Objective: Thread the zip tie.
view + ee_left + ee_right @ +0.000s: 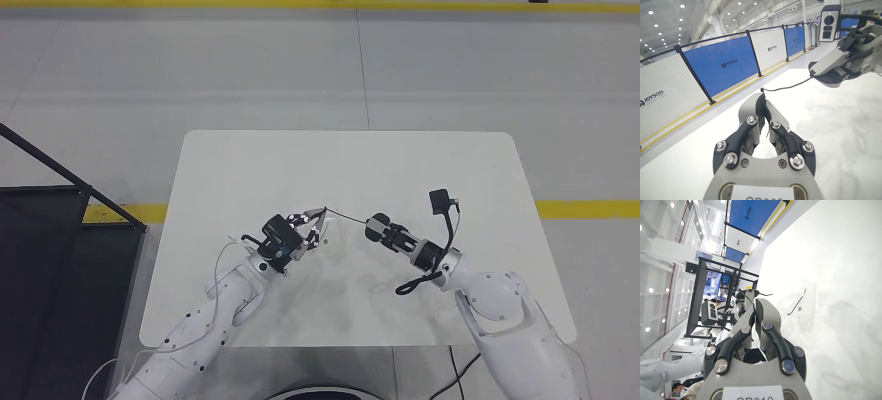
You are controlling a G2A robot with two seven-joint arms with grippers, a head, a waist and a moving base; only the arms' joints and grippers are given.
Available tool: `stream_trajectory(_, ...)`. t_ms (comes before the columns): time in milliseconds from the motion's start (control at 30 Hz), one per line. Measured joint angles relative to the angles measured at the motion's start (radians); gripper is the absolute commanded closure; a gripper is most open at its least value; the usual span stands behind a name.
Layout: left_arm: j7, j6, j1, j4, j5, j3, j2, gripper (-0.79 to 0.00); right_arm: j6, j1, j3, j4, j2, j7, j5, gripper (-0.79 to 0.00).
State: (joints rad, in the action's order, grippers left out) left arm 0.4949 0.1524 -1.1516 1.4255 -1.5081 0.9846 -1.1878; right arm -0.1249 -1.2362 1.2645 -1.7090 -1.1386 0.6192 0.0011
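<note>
A thin black zip tie [345, 216] is held above the white table [450, 170] between my two grippers. My left gripper [762, 100] is shut on its head end. The small square head [762, 89] pokes out past the fingertips, and a short tail hangs below the pads. From there the strap [789, 87] sags across to my right gripper [813, 73], which is shut on its other end. In the right wrist view my right gripper [755, 304] pinches the strap, with the left gripper [748, 292] just beyond it and a curled length of the zip tie [766, 294] sticking out.
A second black zip tie [796, 306] lies in a clear box [810, 285] on the table beyond the left gripper. A black frame [45, 160] and a dark panel stand off the table's left edge. The far half of the table is bare.
</note>
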Motion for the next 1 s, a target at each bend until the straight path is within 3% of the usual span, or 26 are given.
stream_trajectory(1000,0.007,0.015,-0.012,0.000,-0.021,0.027,-0.020,0.000,0.010,0.009,0.001,0.008,0.000,0.010,0.011,0.000)
